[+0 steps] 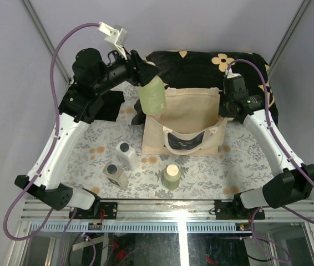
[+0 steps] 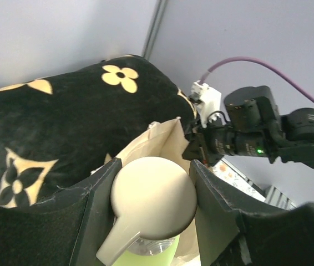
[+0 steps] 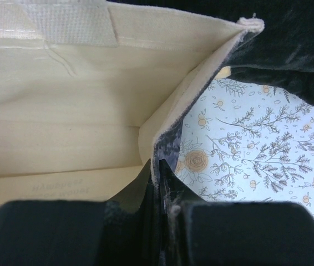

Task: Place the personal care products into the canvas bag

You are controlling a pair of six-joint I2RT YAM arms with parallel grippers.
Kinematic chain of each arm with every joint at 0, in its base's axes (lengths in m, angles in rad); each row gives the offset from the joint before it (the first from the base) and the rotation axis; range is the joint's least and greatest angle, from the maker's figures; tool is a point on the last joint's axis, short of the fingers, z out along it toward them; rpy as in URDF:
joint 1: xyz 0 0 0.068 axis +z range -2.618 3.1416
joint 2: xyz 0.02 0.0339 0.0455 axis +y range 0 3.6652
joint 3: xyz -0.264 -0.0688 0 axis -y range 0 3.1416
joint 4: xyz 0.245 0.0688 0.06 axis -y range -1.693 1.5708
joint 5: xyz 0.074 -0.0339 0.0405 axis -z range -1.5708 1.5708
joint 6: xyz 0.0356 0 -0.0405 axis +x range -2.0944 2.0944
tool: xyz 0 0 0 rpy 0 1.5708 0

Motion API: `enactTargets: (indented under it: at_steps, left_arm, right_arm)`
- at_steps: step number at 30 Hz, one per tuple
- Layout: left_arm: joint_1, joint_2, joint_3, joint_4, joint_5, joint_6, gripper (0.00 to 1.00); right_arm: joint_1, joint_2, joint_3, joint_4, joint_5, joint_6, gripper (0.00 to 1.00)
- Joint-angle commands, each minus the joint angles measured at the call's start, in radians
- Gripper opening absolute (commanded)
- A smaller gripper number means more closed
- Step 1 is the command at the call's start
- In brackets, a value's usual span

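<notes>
My left gripper is shut on the beige round cap of a pale green bottle and holds it in the air over the left end of the canvas bag. My right gripper is shut on the bag's right rim and holds the mouth open; the pale inside shows. On the table in front of the bag stand a white bottle with a dark cap, a squat clear-tan bottle and a second pale green bottle.
A black cushion with beige flowers lies right behind the bag and also shows in the left wrist view. A black cloth lies left of the bag. The floral tablecloth covers the table.
</notes>
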Motion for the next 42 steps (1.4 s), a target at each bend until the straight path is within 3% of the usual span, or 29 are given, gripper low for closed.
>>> enactTargets:
  at_steps: [1,16,33,42]
  left_arm:
    - [-0.048,0.005,0.088,0.238,0.013,-0.037,0.0]
    - [-0.155,0.101,0.065,0.305,-0.028,-0.028,0.0]
    - [-0.156,0.151,-0.374,0.541,-0.262,0.059,0.0]
    - [-0.16,0.077,-0.595,0.497,-0.419,0.086,0.0]
  right_arm:
    - [0.008,0.029,0.028,0.008,-0.046,-0.006,0.0]
    - [0.087,0.071,0.232,-0.075,-0.055,-0.023,0.0]
    - [0.086,0.023,0.259,-0.166,0.034,-0.036,0.0]
    - [0.086,0.003,0.241,-0.173,0.065,-0.046,0.0]
